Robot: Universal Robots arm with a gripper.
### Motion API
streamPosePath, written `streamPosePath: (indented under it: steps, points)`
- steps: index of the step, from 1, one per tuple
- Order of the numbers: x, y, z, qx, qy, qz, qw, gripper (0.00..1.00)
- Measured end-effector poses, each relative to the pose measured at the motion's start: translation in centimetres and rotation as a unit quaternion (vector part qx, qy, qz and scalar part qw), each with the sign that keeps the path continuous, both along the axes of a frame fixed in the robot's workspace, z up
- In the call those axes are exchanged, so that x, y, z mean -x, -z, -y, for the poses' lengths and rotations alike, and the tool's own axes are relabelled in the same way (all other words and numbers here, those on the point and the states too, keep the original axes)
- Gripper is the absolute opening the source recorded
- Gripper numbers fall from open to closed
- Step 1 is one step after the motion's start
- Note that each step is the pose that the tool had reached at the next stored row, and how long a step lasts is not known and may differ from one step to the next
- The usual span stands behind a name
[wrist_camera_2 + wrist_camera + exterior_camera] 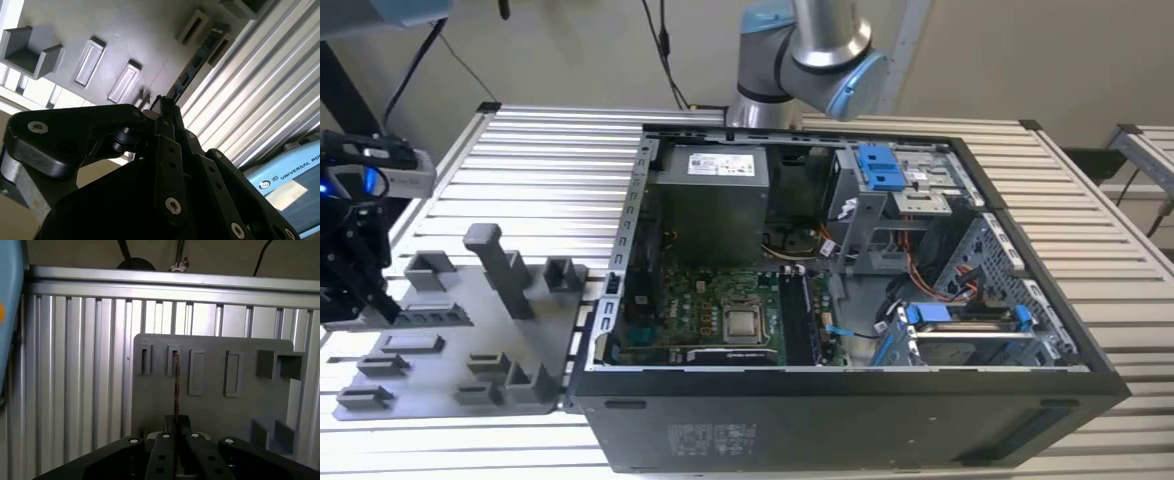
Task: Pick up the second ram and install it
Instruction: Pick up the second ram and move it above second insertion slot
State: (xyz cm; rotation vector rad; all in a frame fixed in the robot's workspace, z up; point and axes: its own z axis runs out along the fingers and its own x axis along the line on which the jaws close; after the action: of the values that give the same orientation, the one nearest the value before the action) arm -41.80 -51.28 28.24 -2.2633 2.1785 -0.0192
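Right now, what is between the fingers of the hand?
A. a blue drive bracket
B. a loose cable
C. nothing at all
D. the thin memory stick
D: in the first wrist view the hand is shut on the second ram, a thin stick seen edge-on above the grey holder tray.

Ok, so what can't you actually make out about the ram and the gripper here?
1. Chips and label of the second ram: it is edge-on, a thin line in the first wrist view.
2. Its gripped end: hidden behind links of the gripper in both wrist views.
3. Whether its far end is clear of its slot in the grey holder: they overlap in both wrist views.
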Motion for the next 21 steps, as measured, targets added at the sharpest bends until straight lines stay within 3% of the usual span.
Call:
streamPosePath:
  steps: [21]
  points:
    - [-0.01, -2.58, 0.0, 0.0, 0.0, 0.0, 1.0, 0.14]
